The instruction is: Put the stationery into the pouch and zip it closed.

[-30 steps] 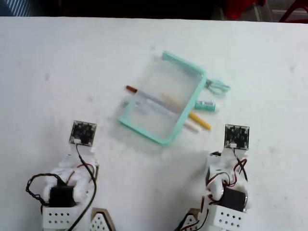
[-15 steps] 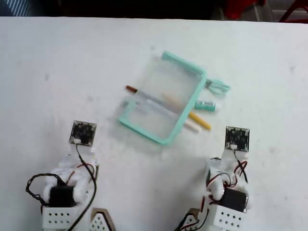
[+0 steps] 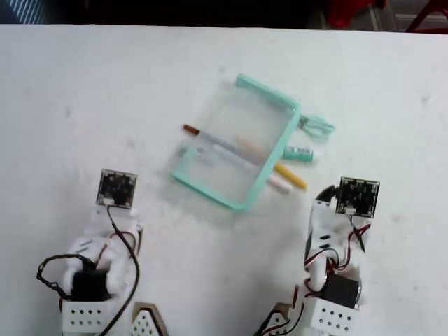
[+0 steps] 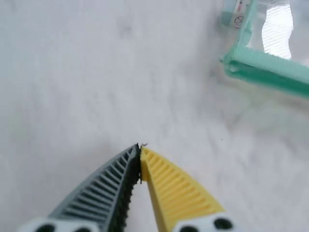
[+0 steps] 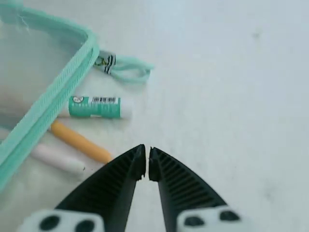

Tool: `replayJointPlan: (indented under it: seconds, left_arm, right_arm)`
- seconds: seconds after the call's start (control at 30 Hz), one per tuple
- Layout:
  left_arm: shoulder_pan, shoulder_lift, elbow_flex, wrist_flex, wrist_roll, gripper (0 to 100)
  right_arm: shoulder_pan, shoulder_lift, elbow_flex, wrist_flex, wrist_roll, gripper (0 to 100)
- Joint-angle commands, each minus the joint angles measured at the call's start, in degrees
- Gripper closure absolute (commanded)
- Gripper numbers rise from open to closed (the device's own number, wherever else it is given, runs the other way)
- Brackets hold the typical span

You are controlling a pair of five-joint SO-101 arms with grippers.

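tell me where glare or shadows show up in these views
Left wrist view: a bright reflection sits on the clear window of the transparent mint-edged zip pouch. Right wrist view: soft, even light; the yellow pen casts only a faint shadow on the white table. High view: the table is evenly lit, no hard shadows.

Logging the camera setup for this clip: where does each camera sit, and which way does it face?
High view: fixed above the table, looking down at the pouch; left arm and right arm at the bottom.
Left wrist view: on the left arm, facing the table; shut left hand in front, pouch corner beyond.
Right wrist view: on the right arm, facing down; shut right hand before the yellow pen.
Shared: all three show the pouch.
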Motion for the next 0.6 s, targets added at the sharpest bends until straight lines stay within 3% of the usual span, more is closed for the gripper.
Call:
replayJointPlan:
  seconds: [0.0,0.2,0.37,0.57]
  left_arm:
    - [0.0,-0.4,-2.0,-3.3,-3.4,98]
    - [-0.4,-0.4,-5.1,-3.9,-16.9,98]
    - [2.9,-0.4,-10.8,-6.1,-15.2,98]
    - [4.6,-0.4,-11.3,-8.6,-12.7,98]
  right_arm:
    - [-0.3,-0.2,-1.1,-4.4,0.5,98.1]
    - [-8.0,-0.2,-1.3,-7.4,0.7,98.0]
    - [-18.6,-0.2,-4.5,-7.4,9.1,90.9]
    - [-23.7,-0.2,-1.9,-6.1,9.3,91.0]
